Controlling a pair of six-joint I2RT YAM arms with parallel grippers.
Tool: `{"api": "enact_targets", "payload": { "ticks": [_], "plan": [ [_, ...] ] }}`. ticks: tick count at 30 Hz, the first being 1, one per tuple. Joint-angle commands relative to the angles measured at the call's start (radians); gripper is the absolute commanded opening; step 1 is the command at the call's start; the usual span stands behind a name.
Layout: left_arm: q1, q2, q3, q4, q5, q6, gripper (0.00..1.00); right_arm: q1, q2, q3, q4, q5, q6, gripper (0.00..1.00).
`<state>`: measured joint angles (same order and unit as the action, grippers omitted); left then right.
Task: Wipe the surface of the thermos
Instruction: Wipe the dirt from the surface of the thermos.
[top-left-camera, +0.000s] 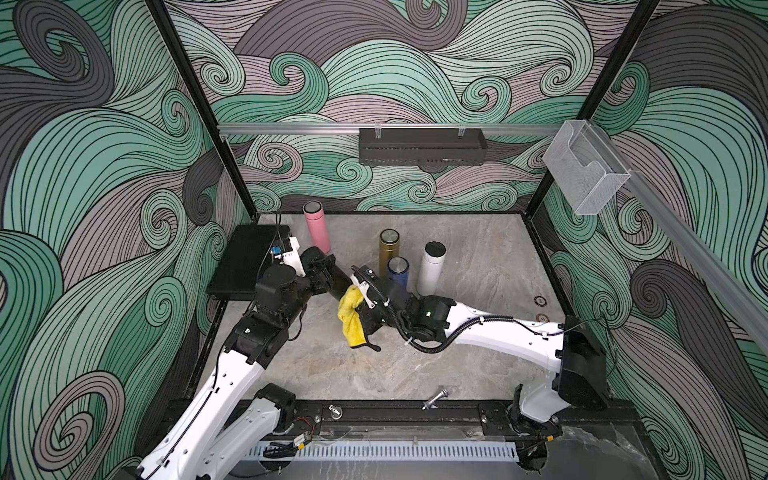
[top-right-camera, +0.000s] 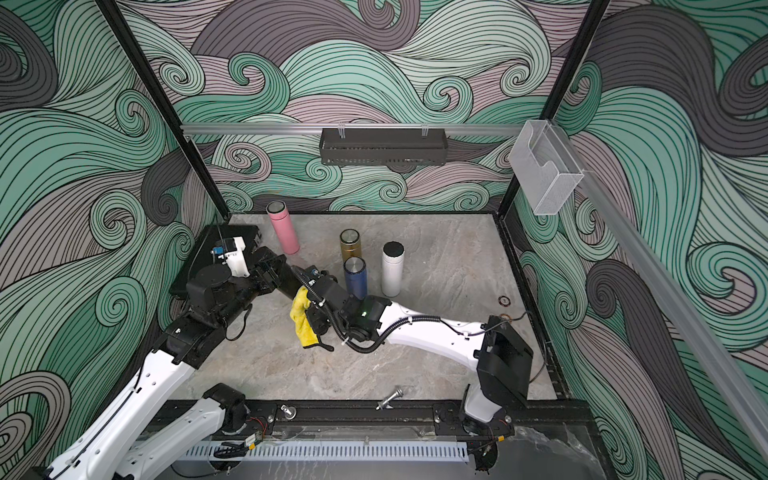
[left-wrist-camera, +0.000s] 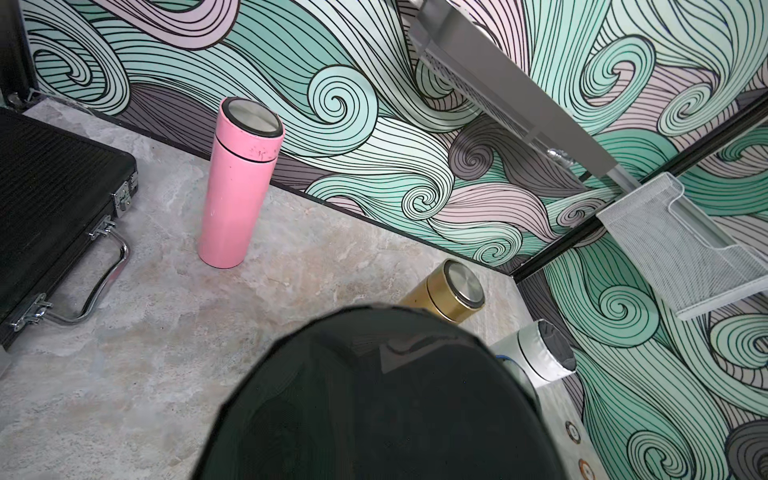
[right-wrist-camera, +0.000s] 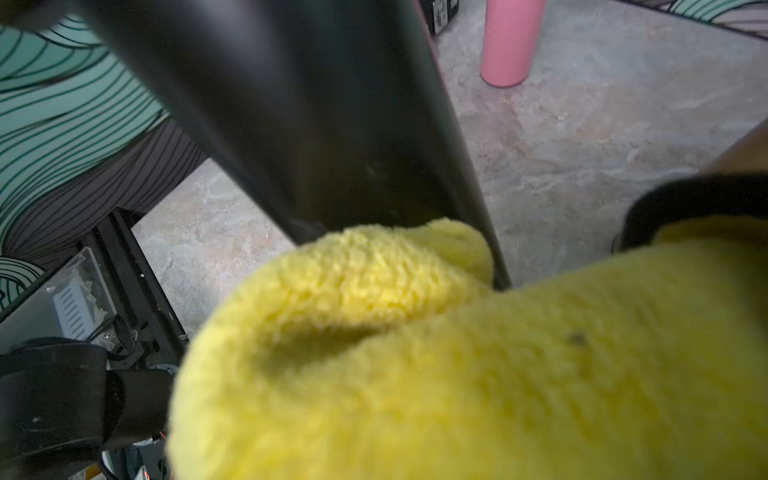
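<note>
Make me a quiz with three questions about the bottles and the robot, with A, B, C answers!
1. Where is the pink bottle?
A) by the back wall, near the black case
B) on the front rail
C) in the clear wall box

2. How many bottles stand upright on the table?
A) two
B) four
C) six

3. What is the yellow cloth doing?
A) lying flat on the table
B) pressed on the black bottle by the right gripper
C) hanging from the wall shelf

Answers:
1 A, it stands at the back, close to the case.
2 B, the pink bottle, gold bottle, blue bottle and white bottle stand.
3 B, the right wrist view shows the cloth touching the black bottle.
</note>
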<state>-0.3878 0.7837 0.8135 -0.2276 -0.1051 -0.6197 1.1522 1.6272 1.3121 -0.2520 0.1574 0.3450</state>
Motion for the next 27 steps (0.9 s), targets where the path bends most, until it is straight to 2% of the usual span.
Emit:
{"api": "enact_targets", "payload": {
  "ticks": [1,7,14,18,21,27],
  "plan": [
    [-0.012,0.005,0.069,0.038,0.013,-0.114,0.0,0.027,0.039,0.102,0.082,0.053,-0.058,0.0],
    [-0.011,0.014,0.091,0.01,-0.002,-0.194,0.0,0.03,0.146,0.233,0.079,0.135,-0.057,0.0],
    [-0.012,-0.02,0.115,-0.024,-0.08,-0.191,0.0,0.017,0.106,0.087,0.02,0.242,0.047,0.0],
    [-0.011,-0.024,0.137,-0.051,-0.113,-0.173,0.0,0.004,0.055,0.008,0.012,0.238,0.084,0.0],
    [-0.012,-0.029,0.141,-0.06,-0.143,-0.186,0.0,0.01,0.057,0.029,0.008,0.217,0.075,0.0],
    [-0.011,-0.019,0.158,-0.053,-0.157,-0.226,0.0,0.037,0.105,0.122,0.122,0.174,-0.002,0.0]
  ]
}}
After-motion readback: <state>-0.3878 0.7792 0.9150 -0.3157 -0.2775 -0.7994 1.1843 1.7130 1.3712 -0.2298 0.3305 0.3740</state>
